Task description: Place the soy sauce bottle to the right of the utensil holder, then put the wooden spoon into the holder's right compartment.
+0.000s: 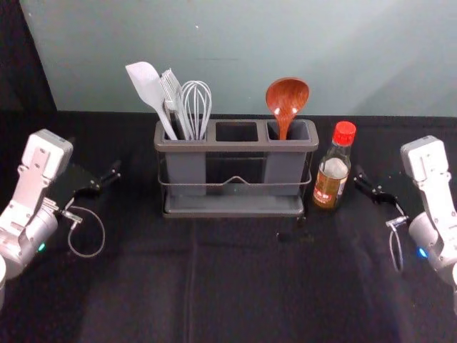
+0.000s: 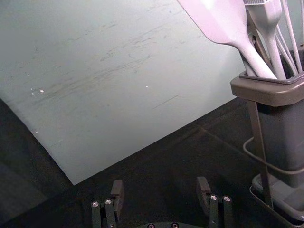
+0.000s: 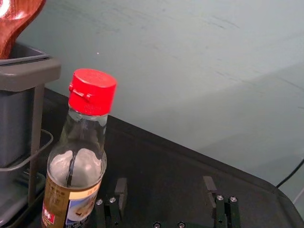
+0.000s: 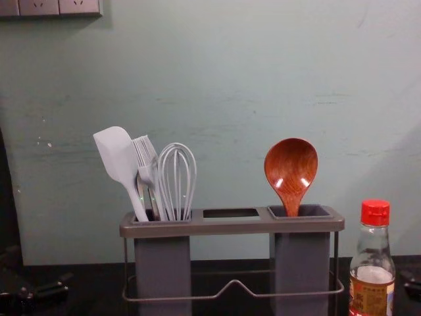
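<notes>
Black table (image 1: 235, 286), probably cloth-covered, utensil holder (image 1: 235, 147), soy sauce bottle (image 1: 331, 179)

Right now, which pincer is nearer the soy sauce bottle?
Right. Right pincer is just right of the bottle; left pincer is farther off, left of the utensil holder.

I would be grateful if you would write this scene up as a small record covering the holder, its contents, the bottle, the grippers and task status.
holder: grey utensil holder, upright on dark cloth
left compartment: spatula, brush, whisk
right compartment: wooden spoon, bowl up
bottle: soy sauce bottle, red-capped, upright, right of holder
left gripper: left of holder, jaws open
right gripper: right of bottle, jaws open
task status: both placements appear done
</notes>
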### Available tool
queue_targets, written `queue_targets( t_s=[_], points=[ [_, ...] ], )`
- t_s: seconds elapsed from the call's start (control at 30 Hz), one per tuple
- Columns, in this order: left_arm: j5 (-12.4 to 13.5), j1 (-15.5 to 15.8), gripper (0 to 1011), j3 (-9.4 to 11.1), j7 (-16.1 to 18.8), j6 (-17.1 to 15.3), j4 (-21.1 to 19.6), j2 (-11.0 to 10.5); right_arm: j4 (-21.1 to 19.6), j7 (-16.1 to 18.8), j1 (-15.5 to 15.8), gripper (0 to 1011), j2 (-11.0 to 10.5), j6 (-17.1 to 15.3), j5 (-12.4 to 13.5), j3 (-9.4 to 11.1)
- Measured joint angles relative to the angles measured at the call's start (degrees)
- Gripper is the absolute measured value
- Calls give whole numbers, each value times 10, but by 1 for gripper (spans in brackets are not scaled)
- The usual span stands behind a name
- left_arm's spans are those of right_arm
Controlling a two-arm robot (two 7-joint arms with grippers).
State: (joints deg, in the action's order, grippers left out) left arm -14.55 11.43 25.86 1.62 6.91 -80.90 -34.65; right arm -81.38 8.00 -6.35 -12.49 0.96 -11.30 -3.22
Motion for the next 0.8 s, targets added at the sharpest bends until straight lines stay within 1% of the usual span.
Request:
queue_targets(
  t_s=[0.07,0.27,0.8],
  points=[
    [0,0,1005,0,0,0,0,0,3,3,-6,1002,-2,-5,0,-3],
    [0,0,1005,0,0,0,0,0,1,9,-10,1002,-7,-20,1,-9],
    [0,0,1005,0,0,0,0,0,1,9,-10,1002,-6,-17,2,-8]
  ],
)
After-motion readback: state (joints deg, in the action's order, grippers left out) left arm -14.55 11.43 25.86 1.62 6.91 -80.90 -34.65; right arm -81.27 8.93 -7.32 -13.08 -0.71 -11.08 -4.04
